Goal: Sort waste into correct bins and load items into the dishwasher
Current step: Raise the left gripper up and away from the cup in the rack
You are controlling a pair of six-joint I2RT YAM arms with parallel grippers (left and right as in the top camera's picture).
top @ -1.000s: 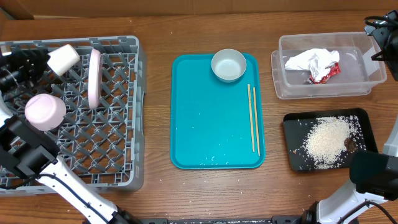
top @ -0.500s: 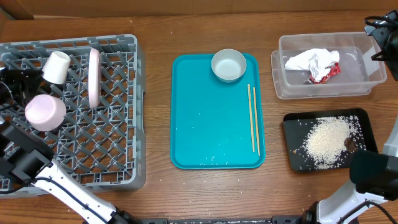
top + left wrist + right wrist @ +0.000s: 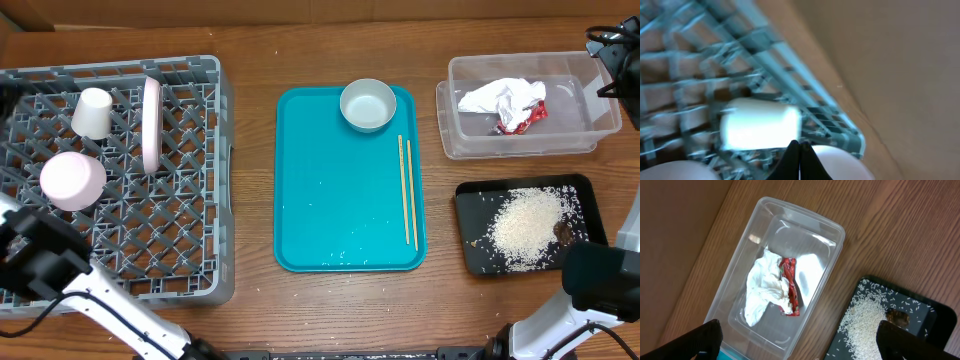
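The grey dish rack (image 3: 190, 250) holds a white cup (image 3: 92, 112), an upright pale plate (image 3: 152, 125) and an upturned pinkish bowl (image 3: 72, 180). In the blurred left wrist view my left gripper (image 3: 800, 150) is shut and empty, just off the cup (image 3: 760, 122) and above the rack (image 3: 805, 70). A whitish bowl (image 3: 367, 105) and chopsticks (image 3: 407, 190) lie on the teal tray (image 3: 330, 200). The clear tub (image 3: 590, 120) holds white paper (image 3: 765, 292) and a red wrapper (image 3: 790, 285). The black tray (image 3: 470, 200) holds rice (image 3: 525, 225) and a brown scrap (image 3: 563, 231). My right gripper (image 3: 800, 335) is open and empty, high above the tub.
The left arm's body (image 3: 40, 265) lies over the rack's front left corner. The right arm (image 3: 610, 50) is at the far right edge, with its base (image 3: 600, 280) by the black tray. Bare wooden table (image 3: 255, 150) lies between rack and teal tray.
My left gripper let go of the white cup, which now stands in the rack's back left part. The gripper drew back to the left and shut. The right arm has not moved.
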